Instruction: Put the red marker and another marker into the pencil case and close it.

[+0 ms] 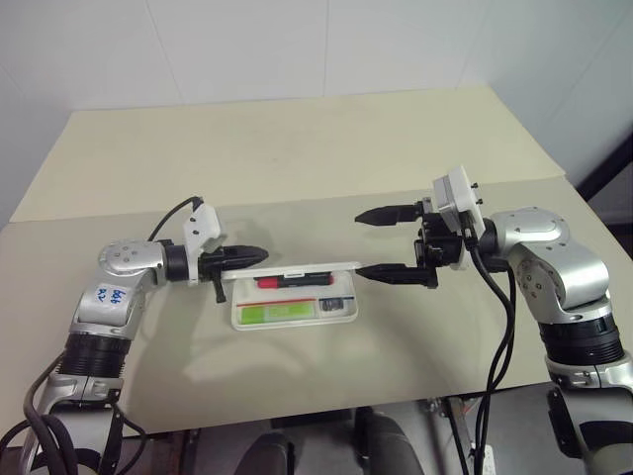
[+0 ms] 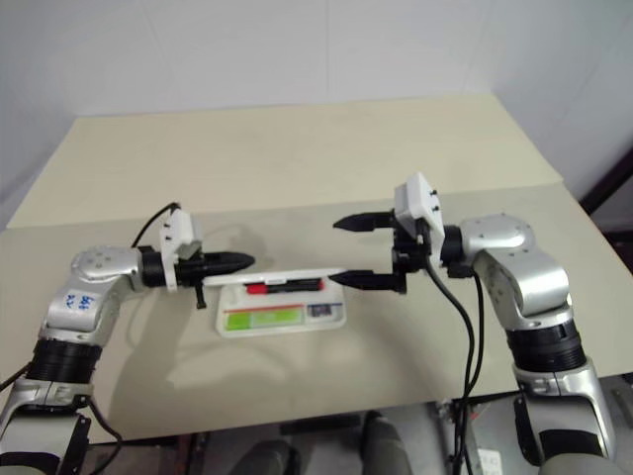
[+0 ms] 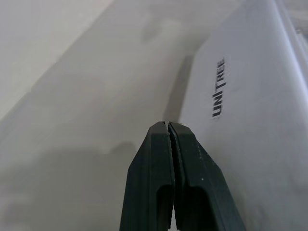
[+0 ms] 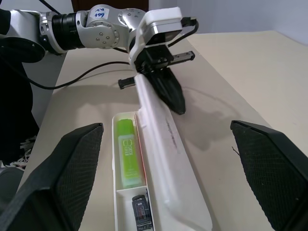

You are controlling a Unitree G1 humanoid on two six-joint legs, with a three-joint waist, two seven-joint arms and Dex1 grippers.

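- Left gripper (image 1: 259,254) clenched, empty, level behind the pencil case (image 1: 294,312) raised lid
- Right gripper (image 1: 368,244) spread wide, pointing left, beside case holding red marker (image 1: 293,281), green highlighter (image 4: 128,153)

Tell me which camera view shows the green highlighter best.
The right wrist view: the green highlighter lies lengthwise in the open pencil case, label readable. Both eye views show it small, as a green strip. The left wrist view gives the case's lid.

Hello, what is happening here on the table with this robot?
The pencil case lies on the table with its lid half raised. The red marker and the green highlighter already lie inside. The shut left tool sits behind the lid. The right tool stands wide open beside the case.
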